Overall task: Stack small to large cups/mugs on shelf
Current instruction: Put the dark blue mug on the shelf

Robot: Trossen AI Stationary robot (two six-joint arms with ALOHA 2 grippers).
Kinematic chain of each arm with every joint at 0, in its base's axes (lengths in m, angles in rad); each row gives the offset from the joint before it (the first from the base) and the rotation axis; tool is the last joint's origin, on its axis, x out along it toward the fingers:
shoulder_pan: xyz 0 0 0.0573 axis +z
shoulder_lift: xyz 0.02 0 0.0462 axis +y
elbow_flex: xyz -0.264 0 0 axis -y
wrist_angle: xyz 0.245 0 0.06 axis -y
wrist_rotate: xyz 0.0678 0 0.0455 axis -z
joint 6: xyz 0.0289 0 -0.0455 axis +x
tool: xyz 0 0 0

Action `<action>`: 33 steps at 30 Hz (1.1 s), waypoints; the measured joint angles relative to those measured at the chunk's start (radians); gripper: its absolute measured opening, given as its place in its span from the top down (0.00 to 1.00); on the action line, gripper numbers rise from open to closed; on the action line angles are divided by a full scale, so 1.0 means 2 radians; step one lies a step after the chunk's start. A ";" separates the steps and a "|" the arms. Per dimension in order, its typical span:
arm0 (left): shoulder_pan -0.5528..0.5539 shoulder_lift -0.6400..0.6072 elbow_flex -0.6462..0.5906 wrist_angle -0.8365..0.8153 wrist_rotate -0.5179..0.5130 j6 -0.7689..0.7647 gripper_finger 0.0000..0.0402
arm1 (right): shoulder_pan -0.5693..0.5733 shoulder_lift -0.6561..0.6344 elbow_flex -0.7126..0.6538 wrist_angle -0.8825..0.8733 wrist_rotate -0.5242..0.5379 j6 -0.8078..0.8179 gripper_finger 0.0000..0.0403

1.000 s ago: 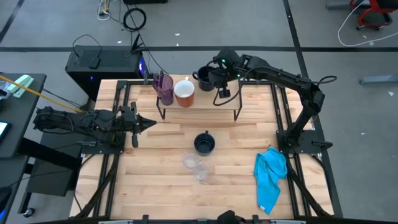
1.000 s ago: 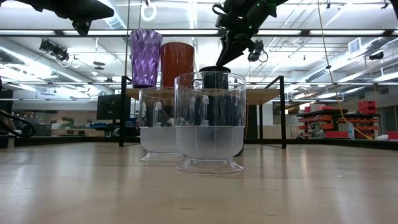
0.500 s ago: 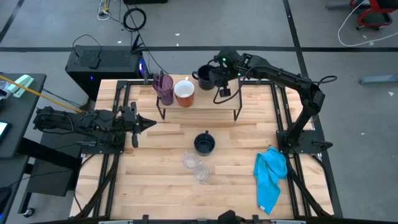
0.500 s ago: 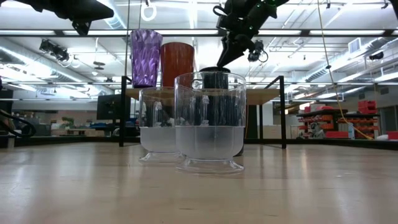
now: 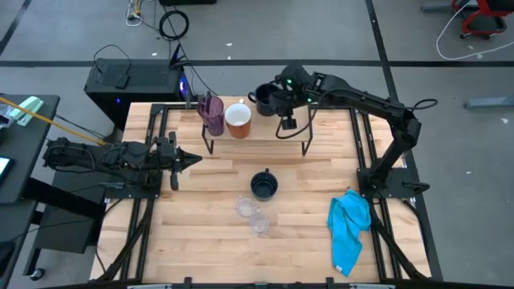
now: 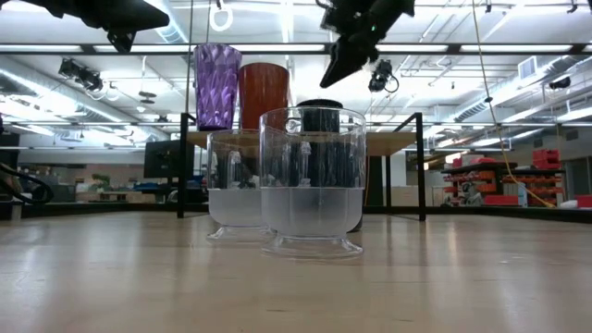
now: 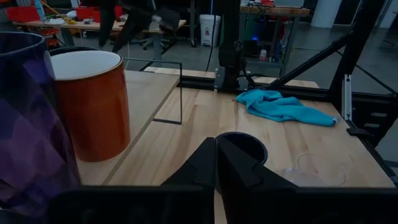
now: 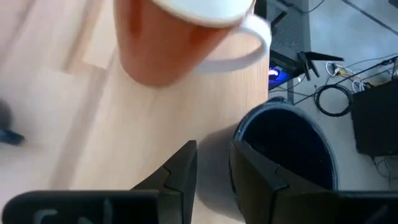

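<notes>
From above, we are hovering our right gripper [image 5: 271, 99] beside the black mug [image 5: 263, 99] on the shelf [image 5: 265, 128]. Our right wrist camera is showing the fingers slightly parted, gripping nothing. Our left gripper [image 5: 195, 159] is waiting, pinched together.

On the shelf [image 5: 265, 132] at the back of the table [image 5: 209, 233], three stand in a row: tumbler [image 5: 212, 113] at the left end, orange mug [image 5: 238, 120] just beside it, then the rear mug [image 5: 263, 99] to the right near the back edge. The right gripper [image 5: 277, 98] hangs just beside that rear mug. In front of the shelf, mid-table, sits another mug [image 5: 263, 185]; nearer the front, two cups [image 5: 252, 215] stand side by side. The cloth [image 5: 348, 227] lies at front right. The left gripper [image 5: 193, 160] waits at the left, before the shelf.
</notes>
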 joint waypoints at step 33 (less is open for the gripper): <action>0.000 0.000 0.000 -0.001 0.000 -0.013 0.96 | 0.294 0.001 -0.141 0.063 0.042 0.307 0.45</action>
